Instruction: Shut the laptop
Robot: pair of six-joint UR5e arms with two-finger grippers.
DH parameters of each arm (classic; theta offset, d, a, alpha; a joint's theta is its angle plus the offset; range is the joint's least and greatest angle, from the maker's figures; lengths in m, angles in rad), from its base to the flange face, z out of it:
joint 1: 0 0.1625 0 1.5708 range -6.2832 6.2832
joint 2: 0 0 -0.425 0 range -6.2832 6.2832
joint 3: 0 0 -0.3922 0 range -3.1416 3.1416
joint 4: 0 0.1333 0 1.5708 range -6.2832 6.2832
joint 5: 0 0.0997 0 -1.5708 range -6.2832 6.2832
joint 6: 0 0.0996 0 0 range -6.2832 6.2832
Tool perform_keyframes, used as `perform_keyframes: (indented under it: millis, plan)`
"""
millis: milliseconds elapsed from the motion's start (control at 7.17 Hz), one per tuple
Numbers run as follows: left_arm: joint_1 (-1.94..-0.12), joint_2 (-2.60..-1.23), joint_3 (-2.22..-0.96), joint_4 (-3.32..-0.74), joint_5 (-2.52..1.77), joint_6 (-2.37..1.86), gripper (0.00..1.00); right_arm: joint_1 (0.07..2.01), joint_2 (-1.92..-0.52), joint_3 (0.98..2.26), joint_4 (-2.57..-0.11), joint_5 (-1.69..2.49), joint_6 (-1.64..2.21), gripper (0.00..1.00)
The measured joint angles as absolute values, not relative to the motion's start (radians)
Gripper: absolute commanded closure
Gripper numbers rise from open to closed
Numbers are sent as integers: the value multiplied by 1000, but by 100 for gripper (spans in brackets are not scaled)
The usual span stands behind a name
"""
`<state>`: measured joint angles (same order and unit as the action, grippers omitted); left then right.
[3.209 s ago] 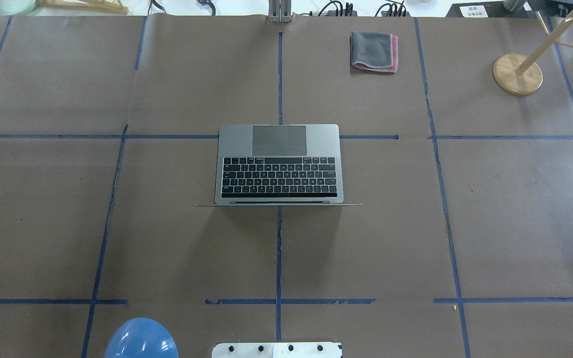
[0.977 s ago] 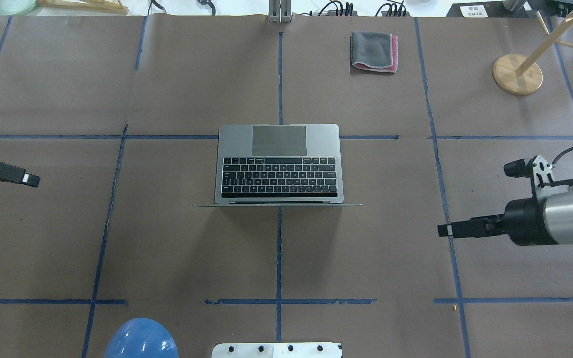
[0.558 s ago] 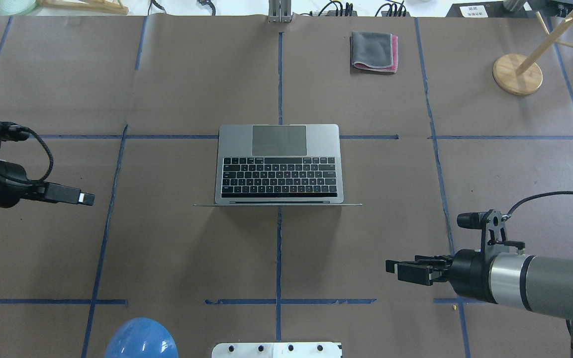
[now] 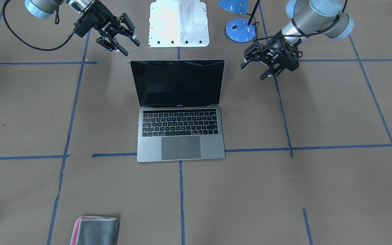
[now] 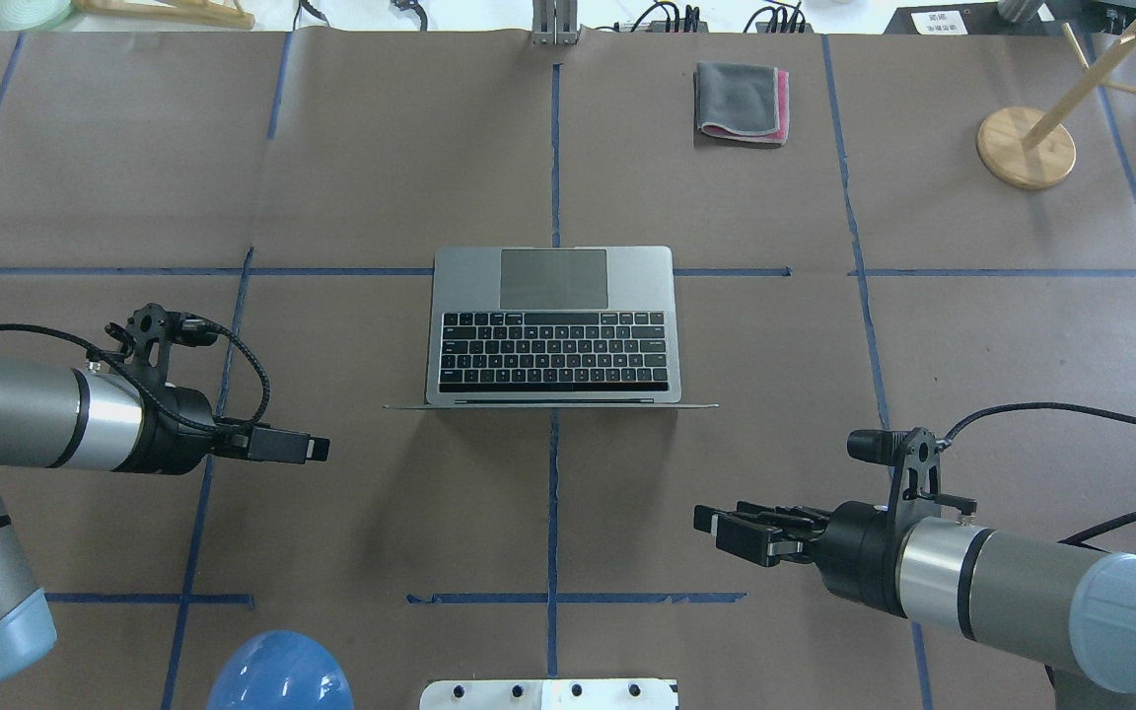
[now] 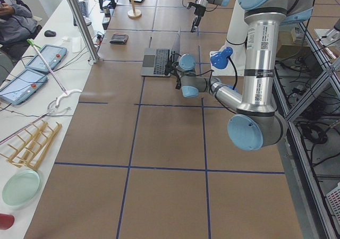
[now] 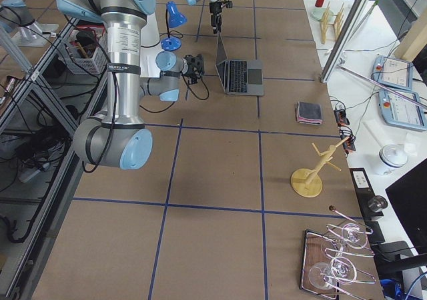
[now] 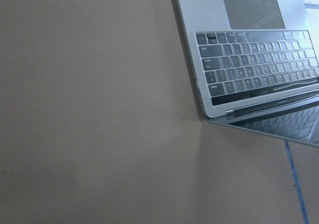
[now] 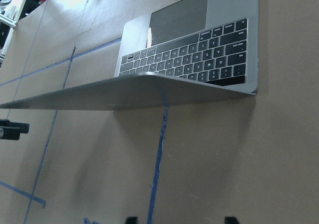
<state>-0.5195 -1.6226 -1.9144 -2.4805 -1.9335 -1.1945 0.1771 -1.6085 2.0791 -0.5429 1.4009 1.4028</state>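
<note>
The space-grey laptop [image 5: 553, 286] stands open in the middle of the table, its black screen [image 4: 177, 83] upright and facing away from me. It also shows in the left wrist view [image 8: 249, 59] and the right wrist view [image 9: 199, 50]. My left gripper [image 5: 317, 450] is open and empty, hovering behind the lid's left corner, apart from it [image 4: 253, 71]. My right gripper [image 5: 711, 523] is open and empty, hovering behind the lid's right corner, apart from it [image 4: 131, 48]. Its fingertips [image 9: 132, 219] show spread at the bottom of the right wrist view.
A folded grey-and-pink cloth [image 5: 741, 102] lies at the far right of centre. A blue lamp [image 5: 277, 675] and the white base plate [image 5: 548, 693] sit at the near edge. A wooden stand [image 5: 1027, 146] is at the far right.
Both arms have come in from the sides and moved toward the near side of the table, ending behind the laptop's lid. The laptop has not moved and stays open.
</note>
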Motion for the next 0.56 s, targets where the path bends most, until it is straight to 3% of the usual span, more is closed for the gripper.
perform_keyframes:
  millis: [140,279,558]
  plan:
    - [-476,-1641,-1914,-2480,-1882,-1208,36,176,-1582,2063,-543,1382,1404,70]
    - [-444,-1664,-1914,-2478,-1846,-1234,64,175,-1566,2054,-543,1372,1405,80]
    - [-418,-1718,-1913,-2476,-1824,-1319,89,175,-1553,2046,-543,1347,1405,82]
